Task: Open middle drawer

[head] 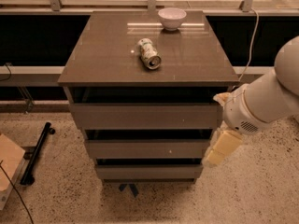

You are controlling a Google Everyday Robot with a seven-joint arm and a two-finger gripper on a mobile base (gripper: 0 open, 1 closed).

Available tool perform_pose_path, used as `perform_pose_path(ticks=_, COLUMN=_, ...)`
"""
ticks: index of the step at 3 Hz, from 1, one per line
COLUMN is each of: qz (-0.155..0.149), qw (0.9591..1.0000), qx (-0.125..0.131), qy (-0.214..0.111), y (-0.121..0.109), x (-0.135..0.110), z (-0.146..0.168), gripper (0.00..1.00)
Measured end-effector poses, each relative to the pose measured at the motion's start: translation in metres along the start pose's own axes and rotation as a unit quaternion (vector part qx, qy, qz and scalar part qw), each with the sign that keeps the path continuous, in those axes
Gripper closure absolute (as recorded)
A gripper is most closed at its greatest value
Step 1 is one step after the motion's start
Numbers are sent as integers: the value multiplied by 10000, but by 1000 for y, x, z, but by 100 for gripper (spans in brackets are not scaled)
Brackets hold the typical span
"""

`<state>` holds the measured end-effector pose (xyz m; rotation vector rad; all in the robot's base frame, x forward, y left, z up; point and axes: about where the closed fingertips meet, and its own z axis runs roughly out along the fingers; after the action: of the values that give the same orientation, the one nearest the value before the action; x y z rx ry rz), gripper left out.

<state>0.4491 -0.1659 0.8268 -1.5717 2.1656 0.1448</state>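
Centrally, under tabletop: middle drawer, front flush between two like fronts, interior hidden in shadow. On top: can on its side, bowl behind. Rightward, claw beside drawer's right end; open, contact cannot be told; arm cut off by edge.

The flat grey-brown top of the drawer cabinet carries two things, well apart: a white bowl upright near the back edge, and a drink can lying on its side near the middle, one end turned toward the front. The cabinet stands on a speckled stone floor, where a black bar lies off to the left beside a tan board. The gripper hangs above the floor, just beside the cabinet's right side, about level with the top.
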Motion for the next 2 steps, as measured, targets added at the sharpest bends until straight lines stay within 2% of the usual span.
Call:
perform_pose_path(ticks=1, qz=42, qw=9983, qx=-284, qy=-513, y=12, x=4, z=41, gripper=0)
perform_pose_path(ticks=2, qz=13, qw=9945, qx=-549, qy=-891, y=17, x=11, z=74, gripper=0)
